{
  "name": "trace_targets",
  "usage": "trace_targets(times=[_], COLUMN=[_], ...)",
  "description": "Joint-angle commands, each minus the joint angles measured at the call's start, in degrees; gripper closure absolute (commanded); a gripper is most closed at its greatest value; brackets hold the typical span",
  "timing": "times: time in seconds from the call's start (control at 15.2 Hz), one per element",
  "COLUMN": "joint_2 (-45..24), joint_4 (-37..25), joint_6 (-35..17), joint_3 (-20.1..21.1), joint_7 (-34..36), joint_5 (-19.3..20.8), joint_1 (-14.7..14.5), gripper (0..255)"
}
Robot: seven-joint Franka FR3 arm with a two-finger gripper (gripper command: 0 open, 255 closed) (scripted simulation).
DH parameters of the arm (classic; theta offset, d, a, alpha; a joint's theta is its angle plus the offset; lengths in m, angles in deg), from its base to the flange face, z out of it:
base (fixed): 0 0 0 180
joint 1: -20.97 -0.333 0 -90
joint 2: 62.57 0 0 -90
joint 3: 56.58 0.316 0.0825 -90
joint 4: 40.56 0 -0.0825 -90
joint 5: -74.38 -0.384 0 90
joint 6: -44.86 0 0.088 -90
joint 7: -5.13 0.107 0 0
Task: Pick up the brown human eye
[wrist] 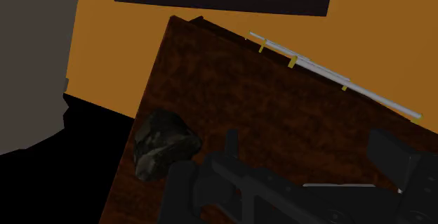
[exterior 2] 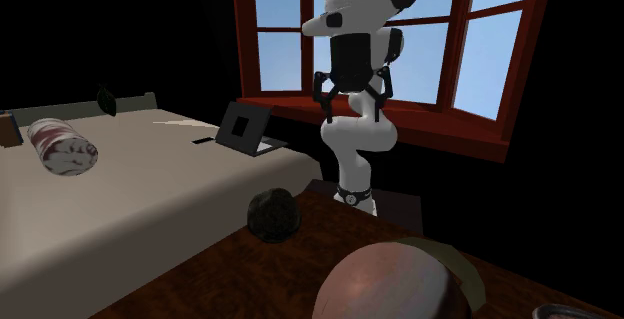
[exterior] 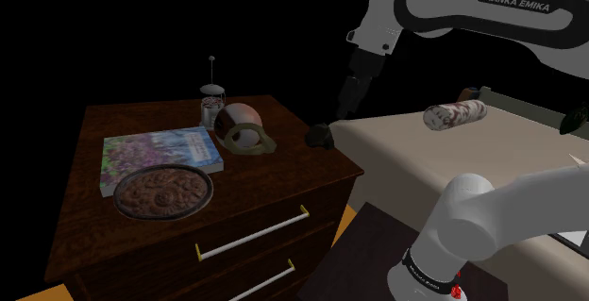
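Shoulder view, 1 dresser (exterior: pixel 283 191), dark wood, 2 drawers with pale bar handles. Items on its top:
- 1 eye (exterior: pixel 242 126): reddish-brown ball with a beige ring at its front, lying toward the back of the top, just in front of the French press (exterior: pixel 213 104). In the second exterior view it is the large brown ball in the foreground.
- 1 book (exterior: pixel 160 152), blue and lilac cover, flat, to the shoulder view's left of the eye.
- 1 round brown dish (exterior: pixel 163 192), patterned, resting partly on the book's near edge.
- 1 dark lump (exterior: pixel 318 136), rock-like, at the top's edge toward the bed (exterior: pixel 453 158), apart from the eye.

Gripper (wrist: pixel 309 144): black. In the wrist view its 2 fingers (wrist: pixel 230 142) stand wide apart with nothing between them but bare dresser top; it has hold of nothing. The lump lies just outside 1 finger, untouched. The eye is well apart from the gripper.

Bed: 1 red-and-white bolster (exterior: pixel 454 114); 1 open laptop (exterior 2: pixel 245 127).

Surroundings: 1 red-framed window (exterior 2: pixel 400 27) behind the arm; orange floor (wrist: pixel 126 40) below the dresser.
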Motion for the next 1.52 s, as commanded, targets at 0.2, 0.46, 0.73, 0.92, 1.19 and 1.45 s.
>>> trace_targets(times=[0.2, 0.46, 0.73, 0.92, 1.19, 1.45], joint_2=[-4.49, -11.27, -18.58, -24.19, -31.6, -33.08], joint_4=[0.45, -0.32, -2.5, -4.92, -8.99, -7.8], joint_6=[-6.02, -13.44, -19.9, -24.02, -28.51, -31.29], joint_3=[-1.42, -3.05, -4.27, -4.82, -5.01, -4.94], joint_7=[-7.27, -16.76, -26.12, -33.1, -42.27, -43.88], joint_5=[0.67, 0.92, 0.41, -0.42, -1.96, -2.45], joint_1=[-1.91, -4.56, -7.23, -9.15, -11.5, -11.79], gripper=[0, 0, 0, 0, 0, 0])
